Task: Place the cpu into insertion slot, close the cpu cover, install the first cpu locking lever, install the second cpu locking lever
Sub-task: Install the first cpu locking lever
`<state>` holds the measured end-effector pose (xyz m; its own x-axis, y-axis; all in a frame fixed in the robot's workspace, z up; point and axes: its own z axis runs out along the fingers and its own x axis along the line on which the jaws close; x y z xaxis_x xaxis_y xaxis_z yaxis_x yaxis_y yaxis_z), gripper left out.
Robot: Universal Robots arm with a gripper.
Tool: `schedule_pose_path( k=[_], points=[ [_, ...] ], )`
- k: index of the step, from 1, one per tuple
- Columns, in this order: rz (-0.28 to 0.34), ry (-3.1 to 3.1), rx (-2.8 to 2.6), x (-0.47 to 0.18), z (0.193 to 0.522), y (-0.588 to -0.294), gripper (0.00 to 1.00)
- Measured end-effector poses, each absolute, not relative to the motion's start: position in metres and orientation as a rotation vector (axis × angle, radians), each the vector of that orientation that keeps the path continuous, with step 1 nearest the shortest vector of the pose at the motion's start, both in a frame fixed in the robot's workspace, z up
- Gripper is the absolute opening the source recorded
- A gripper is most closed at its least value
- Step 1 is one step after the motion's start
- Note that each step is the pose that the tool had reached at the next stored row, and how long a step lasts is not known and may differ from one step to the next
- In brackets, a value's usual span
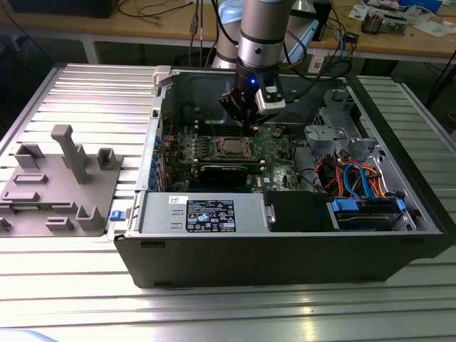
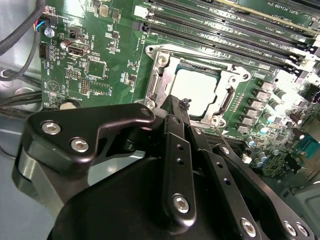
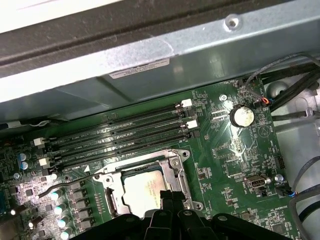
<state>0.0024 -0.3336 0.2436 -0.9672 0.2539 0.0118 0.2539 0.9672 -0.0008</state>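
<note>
The cpu (image 2: pixel 197 89) lies flat in the insertion slot, its dull silver top showing through the window of the cpu cover (image 2: pixel 159 75), which is down over it. In the first wrist view the cpu (image 3: pixel 141 188) and cpu cover (image 3: pixel 176 159) show again. One thin wire locking lever (image 3: pixel 65 183) sticks out sideways from the socket, unlatched. My gripper (image 2: pixel 181 106) is shut with nothing between its fingers, its tip just over the cover's edge. In the exterior view the gripper (image 1: pixel 246 121) hangs just above the socket (image 1: pixel 231 146).
Black memory slots (image 3: pixel 120 135) run beside the socket. A long black card (image 1: pixel 224 171) lies in front of it. Cable bundles (image 1: pixel 349 178) and drive bays fill the case at the exterior view's right. A grey fixture (image 1: pixel 60 178) stands outside the case on the left.
</note>
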Motion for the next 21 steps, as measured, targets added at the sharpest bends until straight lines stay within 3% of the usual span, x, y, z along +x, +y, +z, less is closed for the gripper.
schedule_pose_path(
  k=[21],
  points=[
    [-0.001, -3.108, -0.366, 0.0024, 0.2436, -0.3336, 0.11]
  ],
)
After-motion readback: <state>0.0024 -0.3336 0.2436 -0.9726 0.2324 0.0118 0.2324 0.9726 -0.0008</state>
